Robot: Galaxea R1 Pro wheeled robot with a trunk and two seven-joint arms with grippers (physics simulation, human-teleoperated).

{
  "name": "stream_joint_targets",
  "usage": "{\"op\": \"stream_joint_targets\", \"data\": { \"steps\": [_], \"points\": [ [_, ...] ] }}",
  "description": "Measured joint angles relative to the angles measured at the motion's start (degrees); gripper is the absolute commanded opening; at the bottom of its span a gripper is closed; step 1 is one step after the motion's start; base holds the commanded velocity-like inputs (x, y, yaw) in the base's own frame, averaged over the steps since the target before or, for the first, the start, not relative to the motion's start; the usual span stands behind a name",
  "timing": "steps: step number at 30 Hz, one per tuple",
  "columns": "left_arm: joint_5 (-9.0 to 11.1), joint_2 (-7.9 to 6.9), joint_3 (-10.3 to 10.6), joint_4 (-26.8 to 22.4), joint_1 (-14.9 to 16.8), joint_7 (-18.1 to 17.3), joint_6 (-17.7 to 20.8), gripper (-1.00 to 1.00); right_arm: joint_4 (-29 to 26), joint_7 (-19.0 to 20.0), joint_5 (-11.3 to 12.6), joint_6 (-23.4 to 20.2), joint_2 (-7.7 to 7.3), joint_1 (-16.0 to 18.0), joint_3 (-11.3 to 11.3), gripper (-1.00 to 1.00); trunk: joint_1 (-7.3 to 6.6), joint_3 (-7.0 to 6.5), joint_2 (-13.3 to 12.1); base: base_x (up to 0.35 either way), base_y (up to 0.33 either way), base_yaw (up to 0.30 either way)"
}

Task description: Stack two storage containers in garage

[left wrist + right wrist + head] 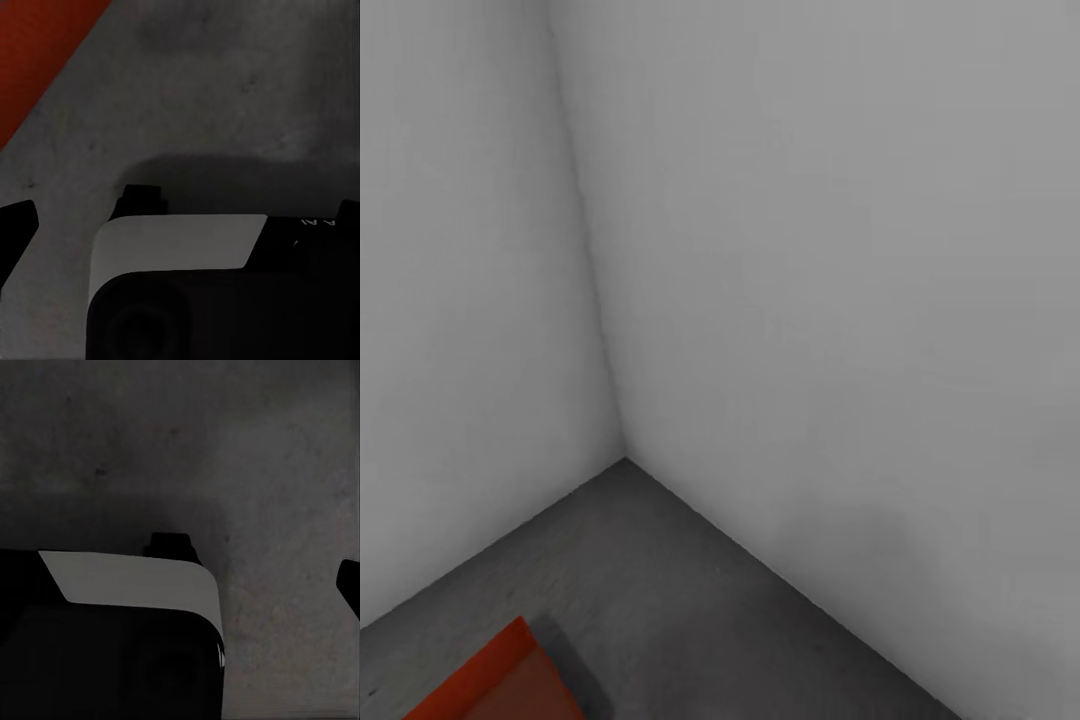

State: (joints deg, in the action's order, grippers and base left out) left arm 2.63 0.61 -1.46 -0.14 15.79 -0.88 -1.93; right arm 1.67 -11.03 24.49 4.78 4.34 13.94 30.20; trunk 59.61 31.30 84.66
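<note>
Pale grey walls (pixel 810 300) corner above dark mottled concrete floor (pixel 690 600).

Both tools (pixel 81 206) (pixel 262 566) empty, fingers apart.

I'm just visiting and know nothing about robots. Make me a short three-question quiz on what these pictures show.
1. True or false: the head view looks into a corner where two pale grey walls meet.
2. What colour is the storage container at the head view's lower left?
A) blue B) orange-red C) green
3. Fill in: the left wrist view looks down on grey ___ floor.

Key: 1 true. 2 B. 3 concrete.
</note>
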Motion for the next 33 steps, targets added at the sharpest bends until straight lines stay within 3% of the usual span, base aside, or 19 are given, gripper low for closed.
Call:
{"op": "stream_joint_targets", "data": {
  "steps": [33],
  "points": [
    [0.01,-0.08,0.00,0.00,0.00,0.00,-0.01,1.00,0.00,0.00,0.00,0.02,0.00,0.01,0.00,1.00,0.00,0.00,0.00,0.000,0.000,-0.244]
  ]
}}
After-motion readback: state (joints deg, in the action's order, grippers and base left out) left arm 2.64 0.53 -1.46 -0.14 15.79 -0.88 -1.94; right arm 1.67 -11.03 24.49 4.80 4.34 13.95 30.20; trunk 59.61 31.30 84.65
